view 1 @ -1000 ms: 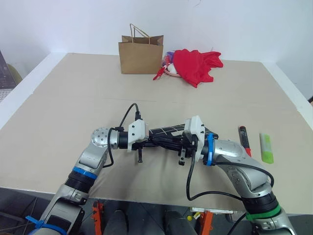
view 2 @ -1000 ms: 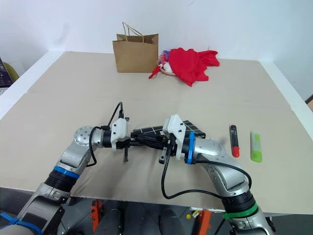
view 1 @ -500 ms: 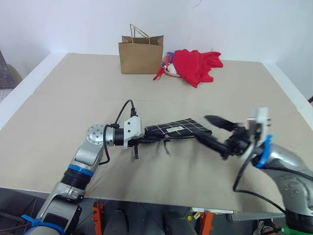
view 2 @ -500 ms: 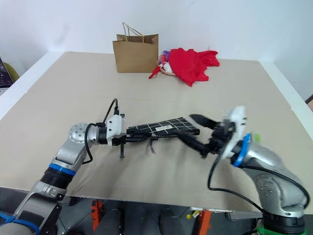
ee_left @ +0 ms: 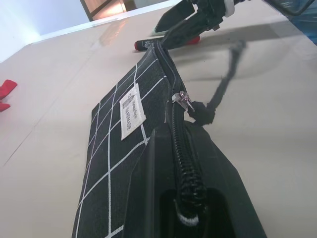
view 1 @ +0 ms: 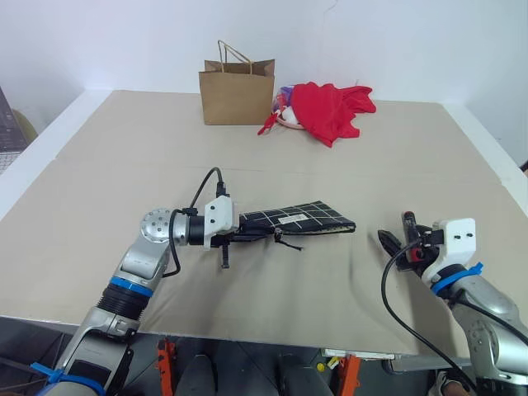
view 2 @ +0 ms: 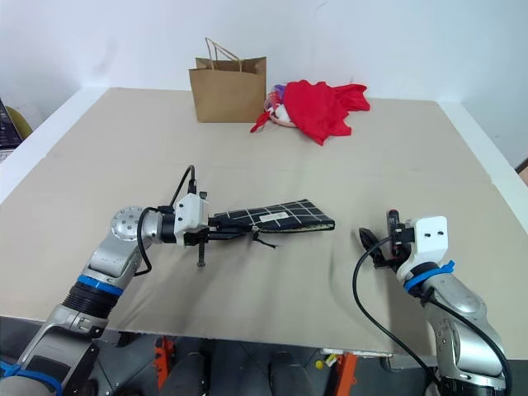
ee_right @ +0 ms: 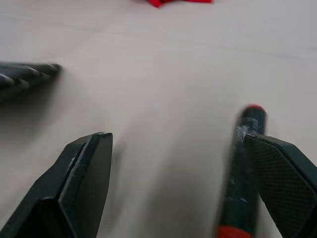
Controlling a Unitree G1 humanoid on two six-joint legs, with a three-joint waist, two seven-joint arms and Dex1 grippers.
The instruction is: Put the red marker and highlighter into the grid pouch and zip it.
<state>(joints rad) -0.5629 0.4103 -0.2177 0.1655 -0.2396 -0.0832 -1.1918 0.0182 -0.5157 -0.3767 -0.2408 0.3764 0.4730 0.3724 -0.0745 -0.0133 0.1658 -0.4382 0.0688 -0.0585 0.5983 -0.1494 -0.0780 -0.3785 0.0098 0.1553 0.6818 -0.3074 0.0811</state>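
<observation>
The grid pouch [view 1: 301, 219] is black with white lines and hangs level just above the table. My left gripper [view 1: 250, 233] is shut on its left end. In the left wrist view the pouch's white label [ee_left: 131, 107] faces up, and the zipper slider [ee_left: 183, 97] with its cord pull sits partway along the top edge. My right gripper [view 1: 399, 241] stands open to the right of the pouch, low over the table. The red marker [ee_right: 246, 163] lies flat beside one of its fingers [ee_right: 277, 171], with nothing between the jaws. The highlighter is hidden behind my right wrist.
A brown paper bag [view 1: 238, 91] stands at the back of the beige table [view 1: 124, 165]. A crumpled red cloth [view 1: 334, 109] lies next to it. The table's front edge runs close under both arms, and its right edge is near my right arm.
My right gripper let go of the pouch's right end, opened, and swung right and down to the red marker. The left gripper kept still, holding the pouch.
</observation>
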